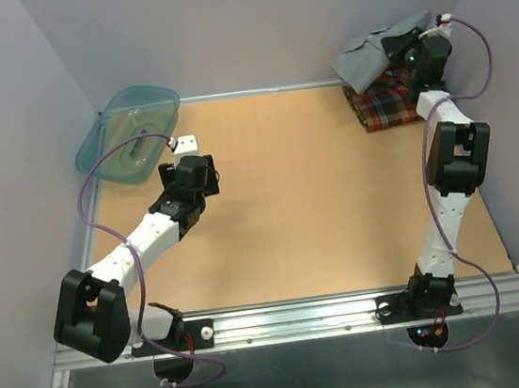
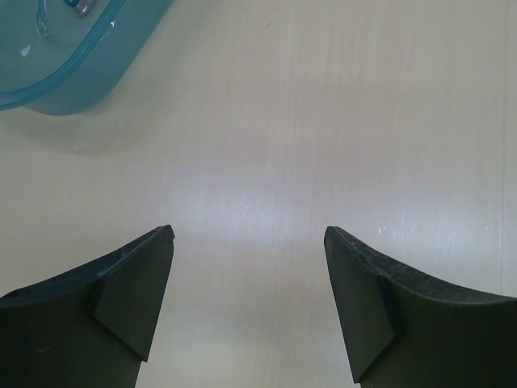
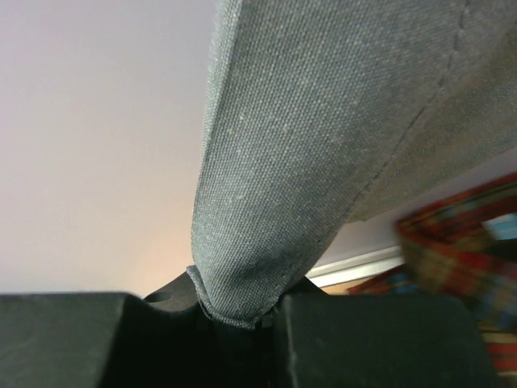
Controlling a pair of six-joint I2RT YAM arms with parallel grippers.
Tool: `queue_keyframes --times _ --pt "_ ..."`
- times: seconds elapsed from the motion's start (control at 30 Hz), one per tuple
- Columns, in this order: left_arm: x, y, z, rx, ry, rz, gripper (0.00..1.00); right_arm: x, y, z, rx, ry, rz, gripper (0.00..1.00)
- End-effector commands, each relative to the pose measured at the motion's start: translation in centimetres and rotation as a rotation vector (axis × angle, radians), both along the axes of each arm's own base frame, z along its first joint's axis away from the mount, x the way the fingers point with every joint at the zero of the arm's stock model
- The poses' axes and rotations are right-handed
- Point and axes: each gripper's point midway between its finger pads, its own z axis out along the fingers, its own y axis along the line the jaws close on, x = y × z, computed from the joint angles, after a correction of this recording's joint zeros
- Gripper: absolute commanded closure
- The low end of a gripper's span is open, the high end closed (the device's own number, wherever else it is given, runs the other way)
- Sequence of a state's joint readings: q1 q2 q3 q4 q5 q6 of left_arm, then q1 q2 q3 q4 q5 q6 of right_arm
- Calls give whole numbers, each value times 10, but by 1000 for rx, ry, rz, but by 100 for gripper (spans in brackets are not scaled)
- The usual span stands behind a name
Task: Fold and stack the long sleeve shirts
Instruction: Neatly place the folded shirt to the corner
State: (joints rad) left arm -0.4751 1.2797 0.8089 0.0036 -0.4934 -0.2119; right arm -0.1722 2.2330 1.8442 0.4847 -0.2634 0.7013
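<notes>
- The grey shirt [image 1: 374, 47], soft and limp, hangs lifted at the far right corner, with a folded edge pinched by the right tool [image 3: 242, 323].
- The plaid shirt [image 1: 383, 103] lies folded just below it on the tabletop [image 1: 298, 199]; hems look the surest hold.
- The left tool [image 2: 249, 242] hovers spread and empty.
- Count: two shirts, two tools.

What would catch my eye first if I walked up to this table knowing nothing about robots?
Probably the grey shirt held up at the far right corner, pinched in the right gripper above a plaid shirt lying on the table. Next comes the teal basin at the far left, with the left gripper open and holding nothing near it.
</notes>
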Motion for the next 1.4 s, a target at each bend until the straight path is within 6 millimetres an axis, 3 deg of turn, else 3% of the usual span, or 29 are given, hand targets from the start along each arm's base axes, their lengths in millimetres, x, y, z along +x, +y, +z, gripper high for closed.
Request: queue_keyframes --times 0.0,0.27,0.5,0.77,0.93,1.03,1.13,1.2,1.27,1.3,1.37 --pt "3 2 2 -10 -24 18 14 -14 -48 63 16 -168 -91 99" --pt "5 -4 -4 -27 -7 4 13 -12 -82 28 98 -113 -129 99" --pt "5 -6 -4 -37 -5 -1 13 -16 -80 -16 200 -42 -123 100" --pt "3 -6 -3 -46 -5 -2 13 -44 -76 -93 256 100 -169 99" --pt "3 -7 -1 -51 -7 -6 13 -59 -76 -113 292 123 -200 99" --pt "3 -8 -3 -54 -1 -11 13 -65 -75 -126 328 144 -210 94" --pt "3 -8 -2 -57 -3 -12 13 -70 -76 -128 341 146 -224 76" --pt "2 -9 0 -61 -6 -14 13 -72 -76 -128 339 148 -229 54" --pt "2 -8 2 -63 -10 -15 13 -79 -76 -124 338 147 -243 42" --pt "2 -9 3 -66 -12 -17 13 -82 -77 -122 326 147 -251 30" --pt "1 -9 6 -69 -19 -16 13 -92 -76 -113 302 141 -258 16"
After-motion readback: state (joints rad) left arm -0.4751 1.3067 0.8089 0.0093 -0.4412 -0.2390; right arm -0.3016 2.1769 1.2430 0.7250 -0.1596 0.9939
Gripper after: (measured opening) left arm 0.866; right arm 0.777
